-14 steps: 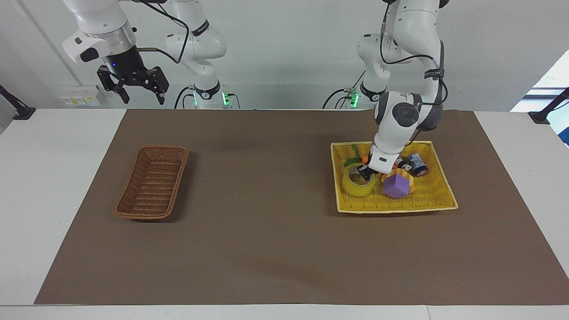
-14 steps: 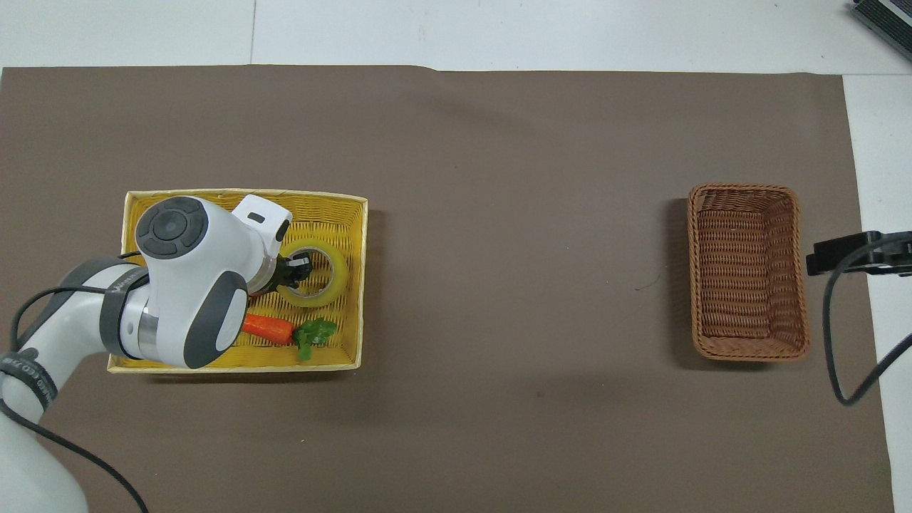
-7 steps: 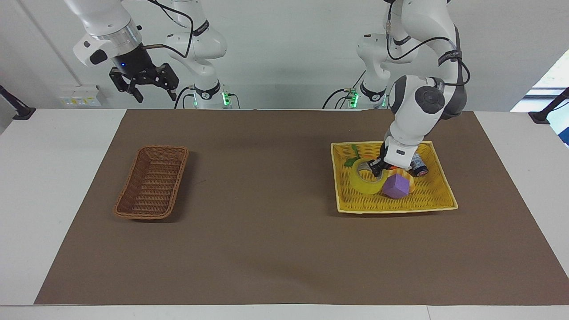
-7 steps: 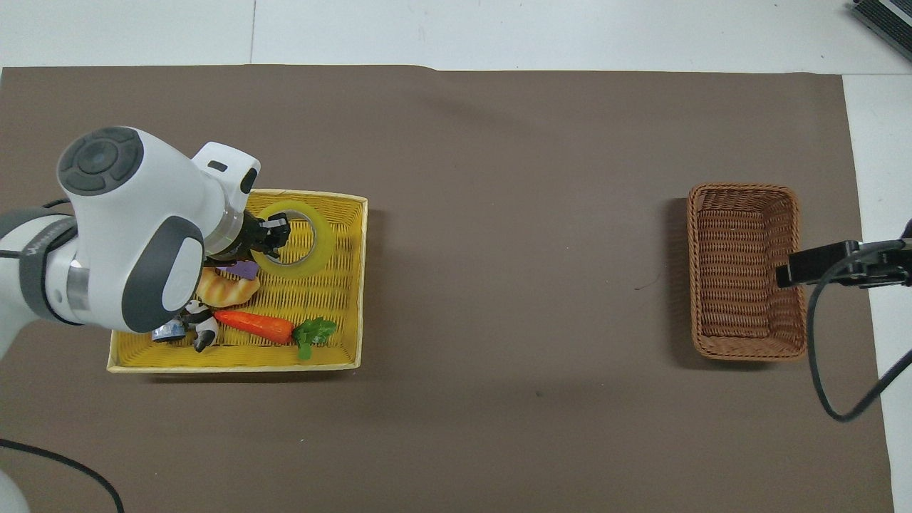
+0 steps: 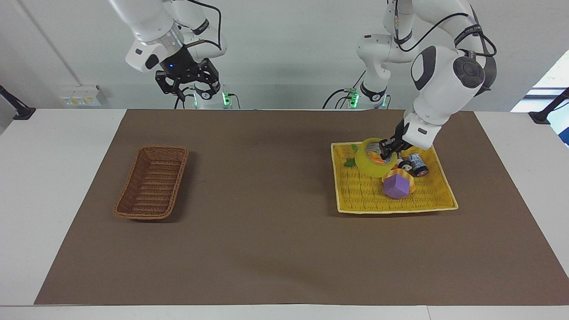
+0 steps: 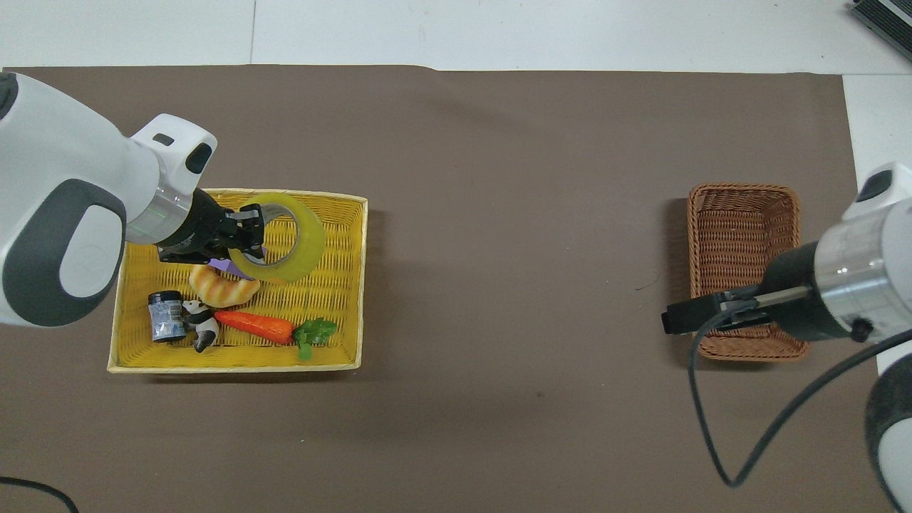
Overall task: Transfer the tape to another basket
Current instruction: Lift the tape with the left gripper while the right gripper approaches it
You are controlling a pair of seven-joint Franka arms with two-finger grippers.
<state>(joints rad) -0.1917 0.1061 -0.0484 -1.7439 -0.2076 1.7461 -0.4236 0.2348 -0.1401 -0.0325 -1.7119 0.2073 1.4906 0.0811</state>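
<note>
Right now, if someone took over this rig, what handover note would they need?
Left gripper: shut on the tape, which hangs tilted over the yellow tray.
Right gripper: open, holding nothing, up in the air.
Wicker basket: nothing in it, at the right arm's end of the table.
Done: tape grasped and off the tray.
Left: carry it to mid-table and hand it to the right gripper, to be taken on toward the basket.

The brown mat (image 5: 266, 249) lies bare between the flat bright-yellow woven tray (image 5: 391, 207) and the narrow brown wicker basket (image 5: 152, 183). The basket interior is unoccupied. The open right gripper (image 5: 189, 84) hangs high near the robots' bases.
</note>
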